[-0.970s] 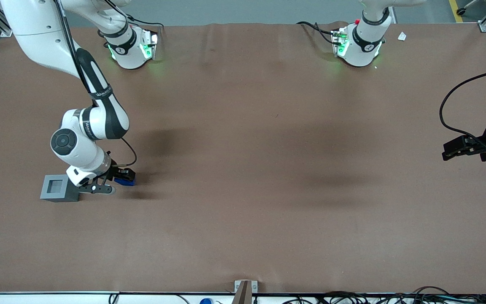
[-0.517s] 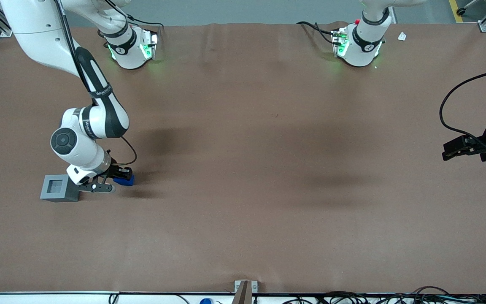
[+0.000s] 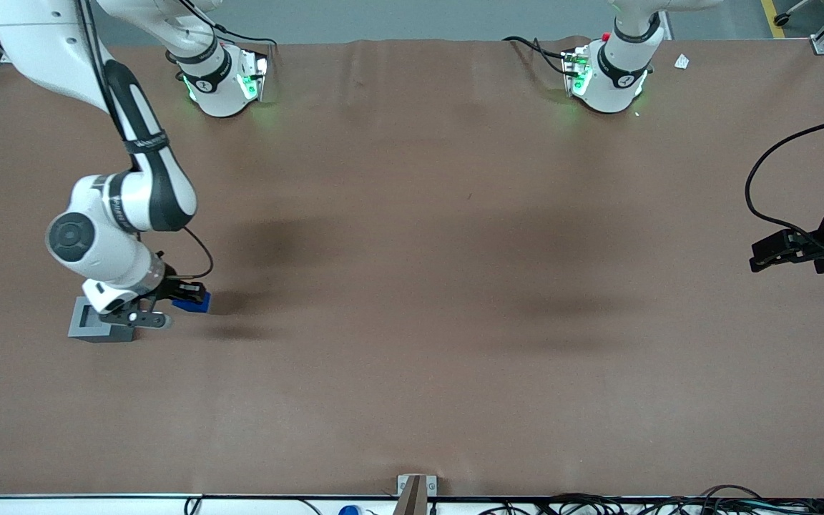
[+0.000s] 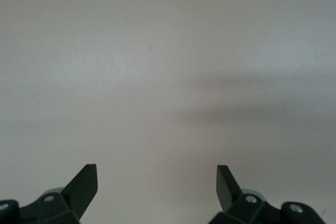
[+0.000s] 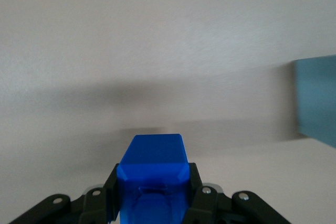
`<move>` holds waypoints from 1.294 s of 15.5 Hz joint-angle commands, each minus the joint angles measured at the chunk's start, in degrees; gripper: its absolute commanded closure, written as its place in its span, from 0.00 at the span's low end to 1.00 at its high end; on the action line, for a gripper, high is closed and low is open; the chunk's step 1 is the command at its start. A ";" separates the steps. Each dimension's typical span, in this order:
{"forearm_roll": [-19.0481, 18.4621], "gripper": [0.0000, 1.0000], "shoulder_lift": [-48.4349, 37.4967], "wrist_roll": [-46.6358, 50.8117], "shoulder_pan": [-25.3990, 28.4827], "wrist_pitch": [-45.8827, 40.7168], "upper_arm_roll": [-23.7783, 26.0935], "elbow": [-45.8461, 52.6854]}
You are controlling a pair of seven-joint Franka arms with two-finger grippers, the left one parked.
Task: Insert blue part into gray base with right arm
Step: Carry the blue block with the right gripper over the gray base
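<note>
A bright blue part (image 5: 153,174), one solid saturated colour with no markings, is clamped in a black gripper (image 3: 184,295) on the working arm's end of the table. The right arm (image 3: 122,207) is glossy white with a dark gray sleeve carrying small white lettering. Just beside the gripper sits the light gray base (image 3: 89,325), plain and matte; in the wrist camera it reads pale blue-gray. The table (image 3: 455,286) is an even reddish brown with soft darker shadows.
</note>
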 commanded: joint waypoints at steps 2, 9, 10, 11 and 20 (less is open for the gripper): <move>-0.68 0.91 -2.72 -2.23 -2.98 -4.36 0.41 3.77; -0.68 0.91 -2.29 -11.98 -11.59 -11.40 0.49 11.43; -0.68 0.91 -2.11 -14.00 -12.64 -11.31 0.49 11.87; -0.68 0.91 -2.02 -15.23 -13.35 -11.31 0.49 12.39; -0.59 0.91 1.05 -18.06 -16.08 -10.78 0.49 13.10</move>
